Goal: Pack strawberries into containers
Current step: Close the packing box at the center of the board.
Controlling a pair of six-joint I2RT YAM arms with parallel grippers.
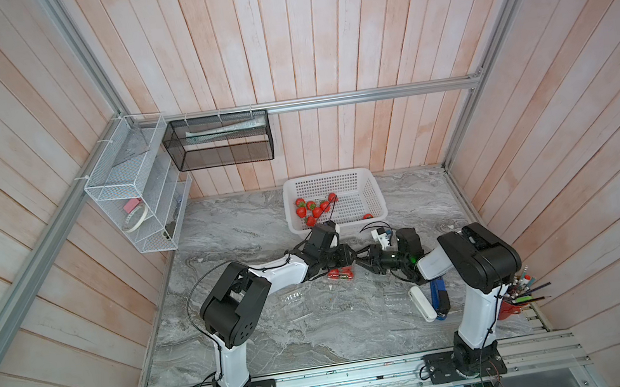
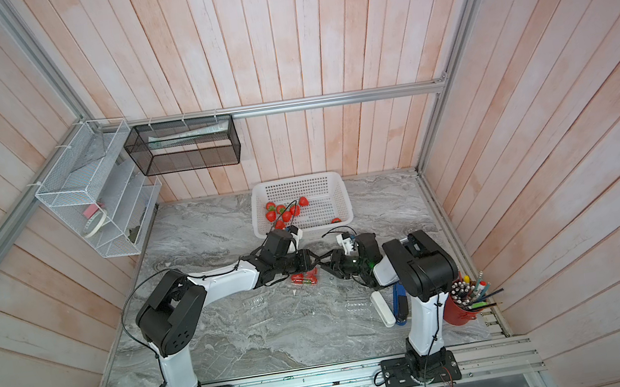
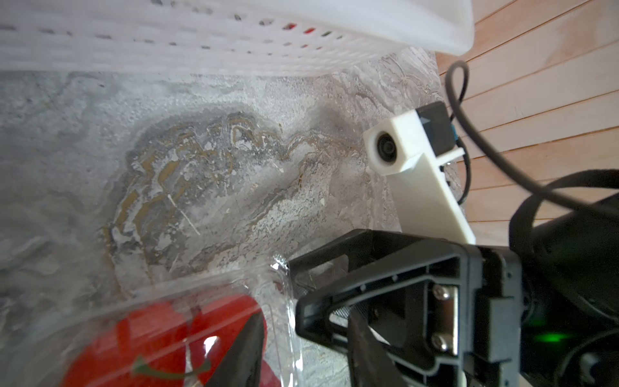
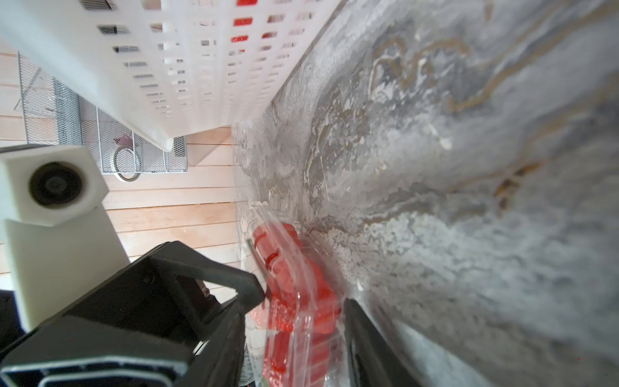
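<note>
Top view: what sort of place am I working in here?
Probably a staged robot test cell, not a real kitchen: marble-look counter, plank walls inside an aluminium frame, wire racks hung on the wall.

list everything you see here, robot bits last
strawberries: about eight loose, red, in the basket; more in one container
basket: one, white, back of table
containers: three, clear; this one filled, between the pincers; two empty nearer the arm bases
blocks: two, white and blue, by the right arm
pencil cup: one, red, front right corner
racks: two, white wire on left wall, black mesh on back wall
tape roll: one, pale, in white rack
table: one, grey marble
left pincer: black, at filled container, grip unclear
right pincer: black, same spot, grip unclear
</note>
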